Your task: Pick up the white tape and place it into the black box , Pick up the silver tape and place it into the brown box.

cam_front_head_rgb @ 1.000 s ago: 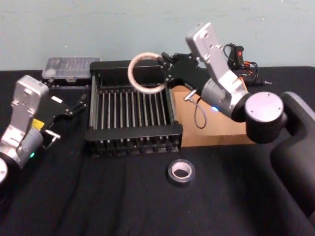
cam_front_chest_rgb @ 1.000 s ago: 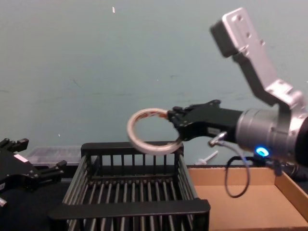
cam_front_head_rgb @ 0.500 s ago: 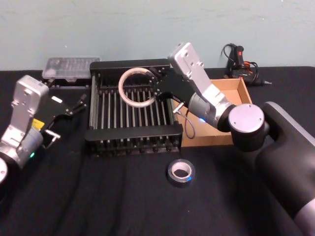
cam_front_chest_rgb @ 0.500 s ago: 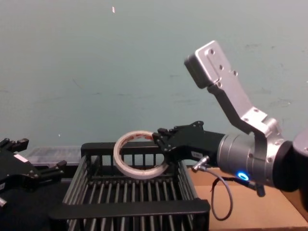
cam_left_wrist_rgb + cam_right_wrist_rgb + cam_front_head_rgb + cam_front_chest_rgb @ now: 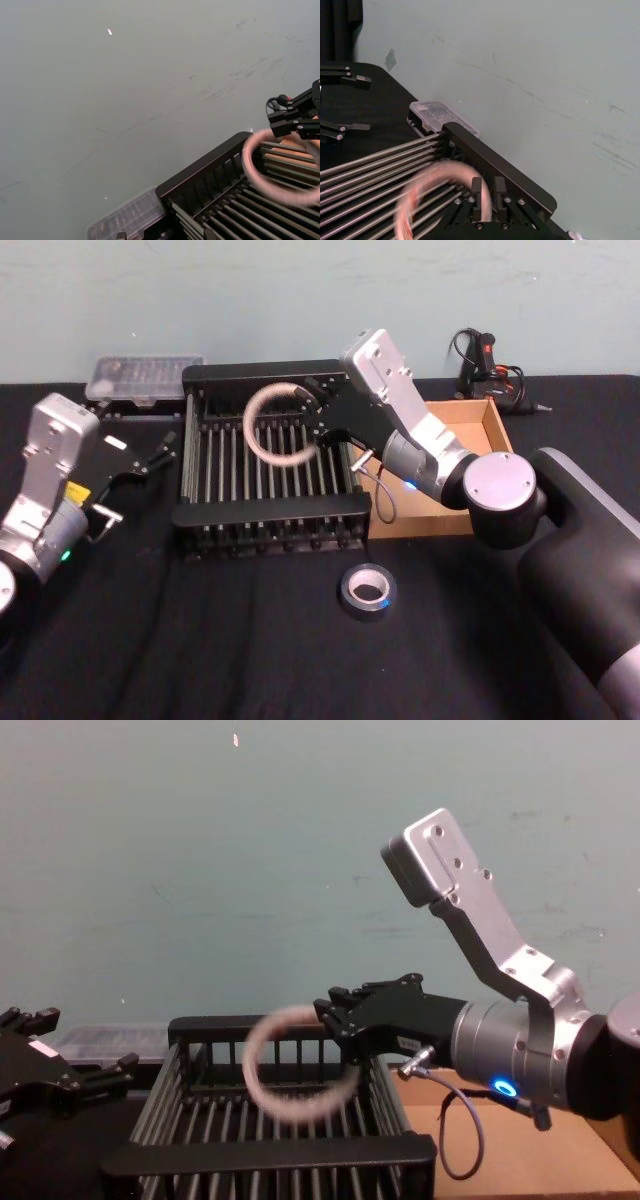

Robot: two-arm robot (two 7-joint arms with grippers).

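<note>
- The right hand (image 5: 322,426) reaches over the black slatted open-topped crate (image 5: 270,527), its fingers parted and gripping nothing.
- The wide whitish translucent roll of tape (image 5: 282,426) appears blurred, in the air just beside those fingers, above the crate's barred floor.
- The dark grey-silver roll of tape with a pale core (image 5: 367,591) lies flat on the black desk (image 5: 200,640), in front of the crate.
- The shallow tan cardboard tray (image 5: 470,430) sits against the crate's right side.
- The left hand (image 5: 150,455) rests left of the crate, fingers apart, holding nothing.
</note>
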